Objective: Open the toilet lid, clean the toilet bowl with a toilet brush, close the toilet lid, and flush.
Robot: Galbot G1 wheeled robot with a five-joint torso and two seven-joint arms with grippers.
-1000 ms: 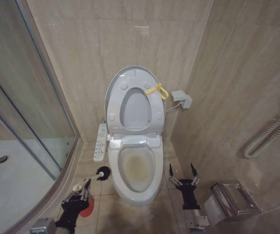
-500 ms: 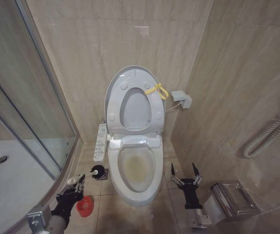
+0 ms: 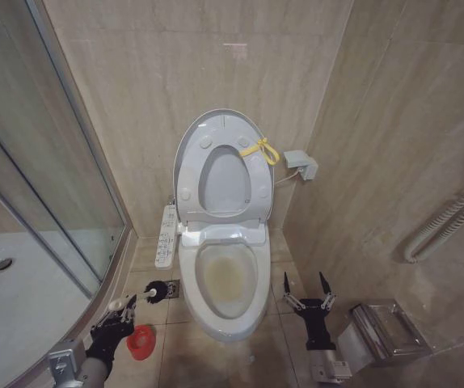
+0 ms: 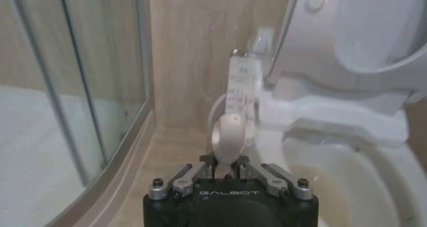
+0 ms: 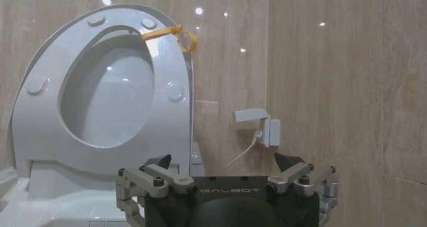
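Large smooth white plastic oval toilet lid [image 3: 216, 174] is up against the tiled wall, yellow cord loop [image 3: 260, 149] at its edge, so opening is done; step in hand looks like getting the brush back into its holder

Left hand [image 3: 119, 315] in the air above the floor left of the toilet, fingers pinched on the pale thin handle of the toilet brush [image 3: 139, 297]; small round black bristle head [image 3: 155, 289] points toward the bowl, just beside its left side. Small round red holder [image 3: 141, 342] sits on the floor tiles beside that hand

White ceramic oval toilet bowl [image 3: 225, 283] has a yellowish stain [image 3: 228, 279] across the basin

Right hand [image 3: 305, 300] parked in the air right of the bowl, fingers spread, empty

To do it well: bring the head over the red holder before lowering it in, keep the grip tight as the handle is thin, angle bristles down into the holder, stay off the white side control panel [image 3: 166, 234]
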